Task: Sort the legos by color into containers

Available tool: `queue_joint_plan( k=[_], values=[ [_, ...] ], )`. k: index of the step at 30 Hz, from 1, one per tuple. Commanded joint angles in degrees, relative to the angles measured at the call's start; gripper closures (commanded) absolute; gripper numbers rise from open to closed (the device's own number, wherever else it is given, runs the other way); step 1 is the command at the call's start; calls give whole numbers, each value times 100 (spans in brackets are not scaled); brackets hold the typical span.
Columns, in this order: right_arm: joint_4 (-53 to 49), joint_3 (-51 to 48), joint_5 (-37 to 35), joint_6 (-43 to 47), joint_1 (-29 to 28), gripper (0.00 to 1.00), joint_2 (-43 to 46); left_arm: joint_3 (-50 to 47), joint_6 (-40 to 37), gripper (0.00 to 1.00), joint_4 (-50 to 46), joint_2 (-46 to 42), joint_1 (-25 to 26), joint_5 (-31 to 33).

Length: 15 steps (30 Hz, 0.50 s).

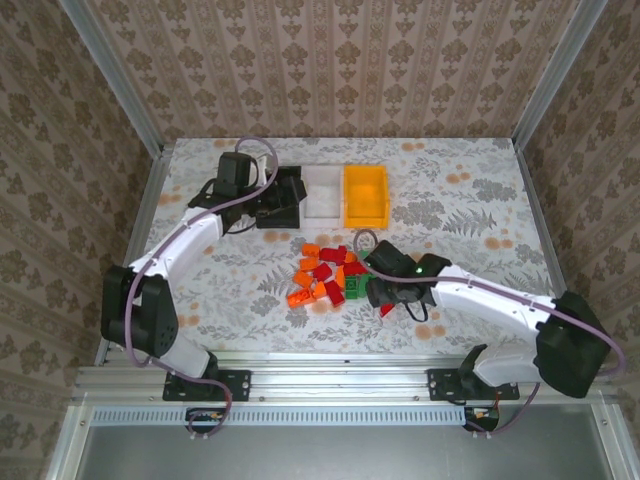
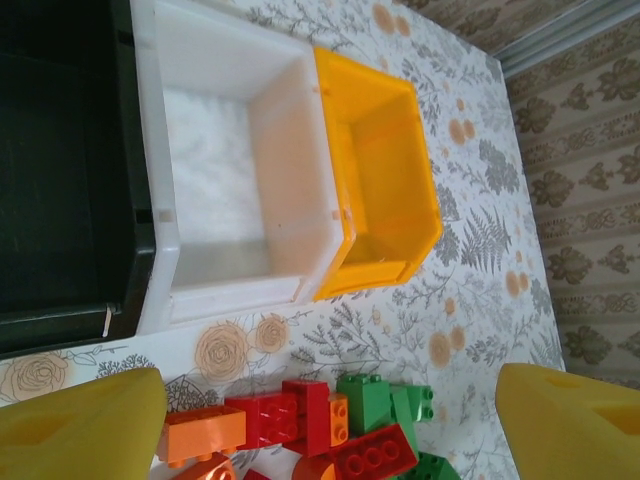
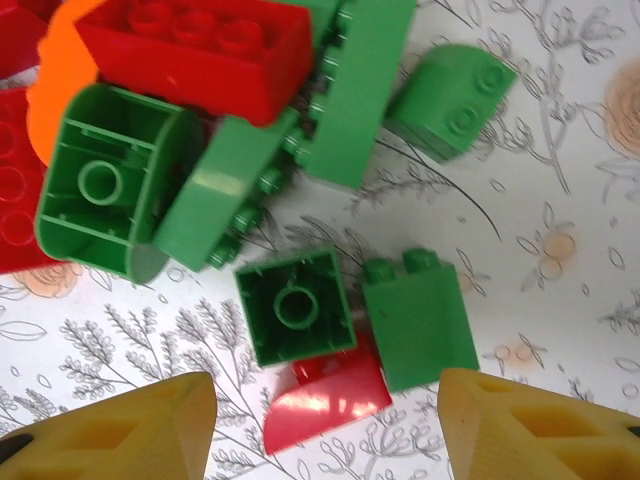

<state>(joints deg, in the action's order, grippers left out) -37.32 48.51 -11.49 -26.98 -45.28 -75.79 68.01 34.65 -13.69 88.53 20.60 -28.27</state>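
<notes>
Legos (image 1: 325, 272) heaped, some under right gripper (image 1: 385, 297), black bin (image 1: 288, 208) partly under left arm (image 1: 185, 240)

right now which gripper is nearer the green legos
Right. The right gripper hangs just over the green legos at the right edge of the pile, jaws open. The left gripper is up by the black bin, beyond the pile.

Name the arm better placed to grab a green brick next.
Right. The right gripper hangs open directly over loose green bricks at the edge of the pile; the left gripper is up by the black bin, farther from them.
</notes>
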Motion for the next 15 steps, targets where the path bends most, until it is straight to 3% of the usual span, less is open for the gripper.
queue_joint_plan(
  k=[1, 15],
  values=[
    [-46, 271, 173, 460, -27, 39, -355, 120, -223, 13, -75, 50, -46, -306],
    [329, 448, 79, 691, -34, 49, -1298, 190, -301, 13, -134, -20, -74, -326]
  ],
)
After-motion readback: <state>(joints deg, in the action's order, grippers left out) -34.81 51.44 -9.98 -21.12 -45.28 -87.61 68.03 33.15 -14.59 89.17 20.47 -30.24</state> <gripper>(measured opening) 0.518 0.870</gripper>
